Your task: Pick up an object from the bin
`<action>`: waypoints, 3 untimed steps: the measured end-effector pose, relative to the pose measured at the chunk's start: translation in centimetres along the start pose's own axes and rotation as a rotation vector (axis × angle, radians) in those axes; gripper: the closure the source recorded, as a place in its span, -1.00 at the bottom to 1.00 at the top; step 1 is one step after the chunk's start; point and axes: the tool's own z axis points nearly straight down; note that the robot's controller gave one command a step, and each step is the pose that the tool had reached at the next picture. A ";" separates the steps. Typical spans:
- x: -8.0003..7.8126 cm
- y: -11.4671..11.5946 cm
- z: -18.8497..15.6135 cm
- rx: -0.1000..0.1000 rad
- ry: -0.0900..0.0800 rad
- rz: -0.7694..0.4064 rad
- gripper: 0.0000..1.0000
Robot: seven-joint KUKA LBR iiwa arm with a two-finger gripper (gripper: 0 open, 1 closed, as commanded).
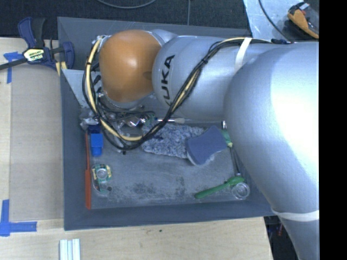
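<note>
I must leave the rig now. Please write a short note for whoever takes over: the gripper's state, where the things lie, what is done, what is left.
Gripper: low in the upper left part of the bin, under the orange wrist cover; its state is hidden.
Nearest things: small blue block at its lower left, speckled grey cloth at its right, with a blue sponge on the cloth's far end.
Others: orange stick along the left wall, green tool at lower right.
Done: nothing can be seen in its grasp.
Left: grasp one thing and lift it out.

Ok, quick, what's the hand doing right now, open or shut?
Hand: cannot be told, it sits low in the bin under the orange cover.
</note>
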 end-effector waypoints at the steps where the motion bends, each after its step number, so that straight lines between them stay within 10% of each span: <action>1: 0.5 -0.3 2.9 0.006 0.001 -0.107 -1.00; 2: 0.4 0.2 2.8 0.003 -0.006 -0.440 1.00; 3: 0.4 0.2 2.8 0.003 -0.006 -0.439 1.00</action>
